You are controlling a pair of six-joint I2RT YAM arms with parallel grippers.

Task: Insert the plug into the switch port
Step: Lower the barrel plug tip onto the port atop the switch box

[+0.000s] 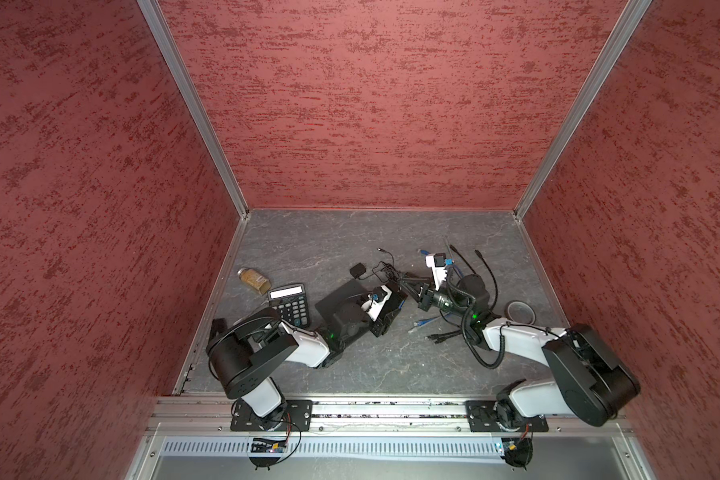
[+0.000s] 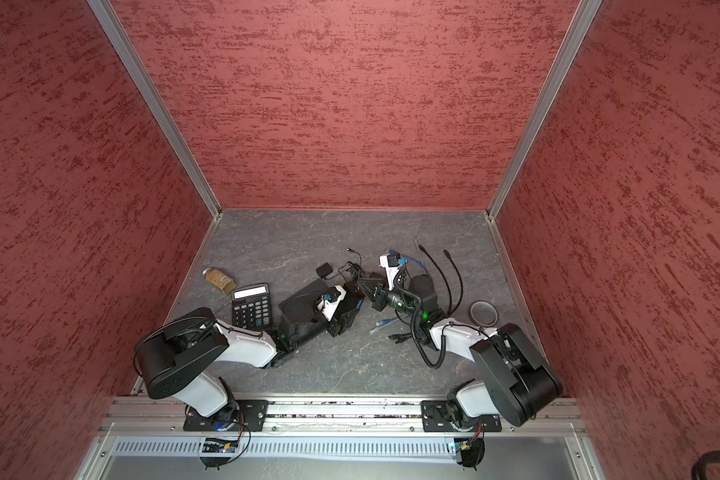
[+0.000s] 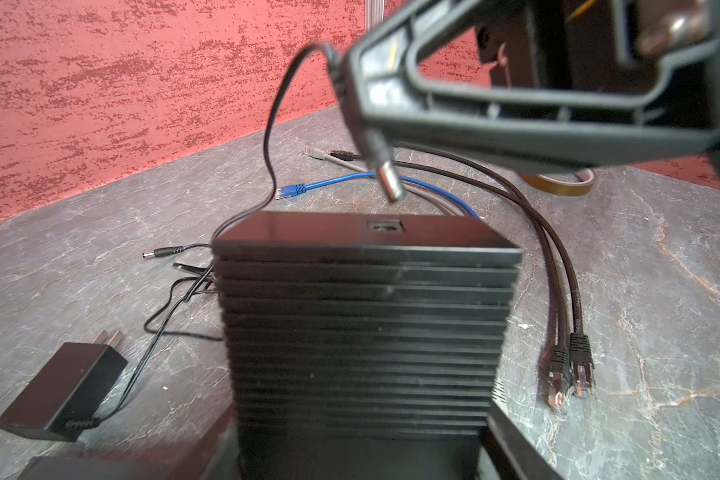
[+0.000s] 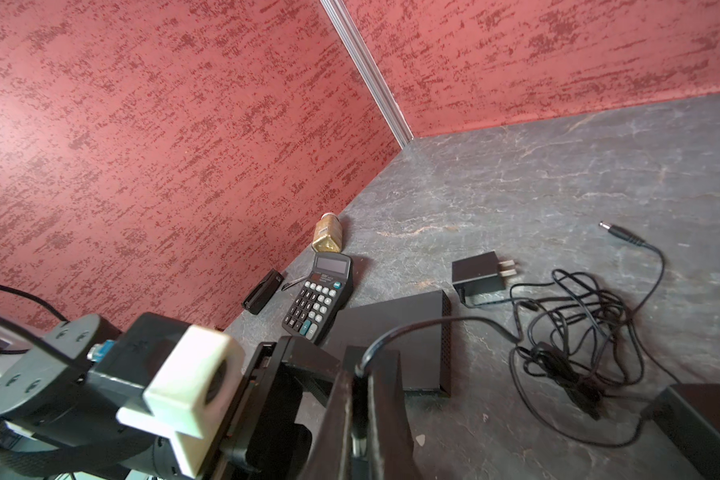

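The barrel plug (image 3: 387,180) is hanging tilted, tip-down, just above the port (image 3: 385,226) in the switch (image 3: 366,316), not yet touching. The right hand (image 3: 360,112) is pinching it behind the metal tip, leaving that tip free to enter. The left hand (image 1: 391,305) is clamping the switch on end, likely presenting the port upward; the cord (image 3: 271,137) is trailing beside the switch.

We saw a matt black ribbed switch box (image 3: 366,316), a glossy metal-tipped black plug (image 3: 385,174), and that rough-looking grey stone-pattern tabletop (image 3: 59,257), honestly.
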